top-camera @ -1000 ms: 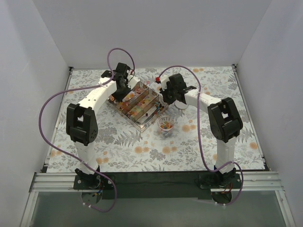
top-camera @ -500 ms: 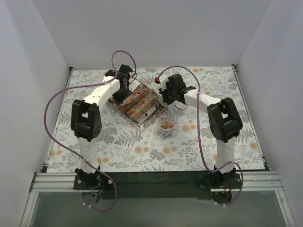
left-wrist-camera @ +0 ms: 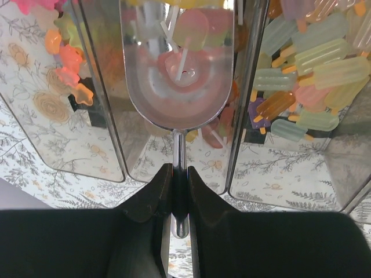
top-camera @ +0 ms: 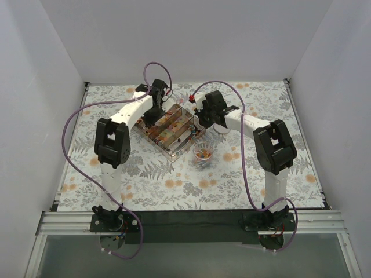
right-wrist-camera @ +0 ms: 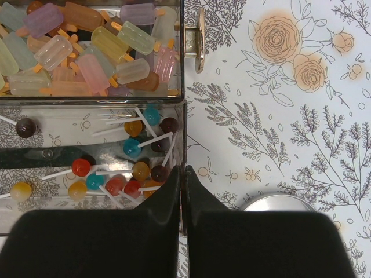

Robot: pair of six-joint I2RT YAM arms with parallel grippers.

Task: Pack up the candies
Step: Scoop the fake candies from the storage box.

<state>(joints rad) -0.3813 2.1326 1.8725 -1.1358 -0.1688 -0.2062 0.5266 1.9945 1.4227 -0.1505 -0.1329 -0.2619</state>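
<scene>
1. The floral tablecloth (top-camera: pixel 174 191) covers the table in front of the two arm bases.
2. Further in, a small clear cup (top-camera: pixel 203 152) stands on the cloth just beside the near corner of the clear box (top-camera: pixel 169 128). A few mixed-colour sweets lie inside it.
3. The box is split into side-by-side compartments, and most of the candies (right-wrist-camera: pixel 110 43) lie in them. Pastel popsicle shapes fill one inner compartment. Round lollipops (right-wrist-camera: pixel 132 147) on white sticks lie in the end one next to it. Orange and pink gummy shapes (left-wrist-camera: pixel 65 58) fill the other end.
4. The right gripper (right-wrist-camera: pixel 182 176) is at the box's side wall, beside the lollipop compartment. Its fingers are pressed together and pinch the thin clear wall. A round silver object (right-wrist-camera: pixel 278 202) lies on the cloth just beside it, only its rim showing in the wrist view.
5. At the left side of the box, the left gripper (left-wrist-camera: pixel 179 176) clamps the thin handle of the metal scoop (left-wrist-camera: pixel 177 87). The scoop's bowl reaches into the other inner compartment and carries a few pale candies with white sticks.
</scene>
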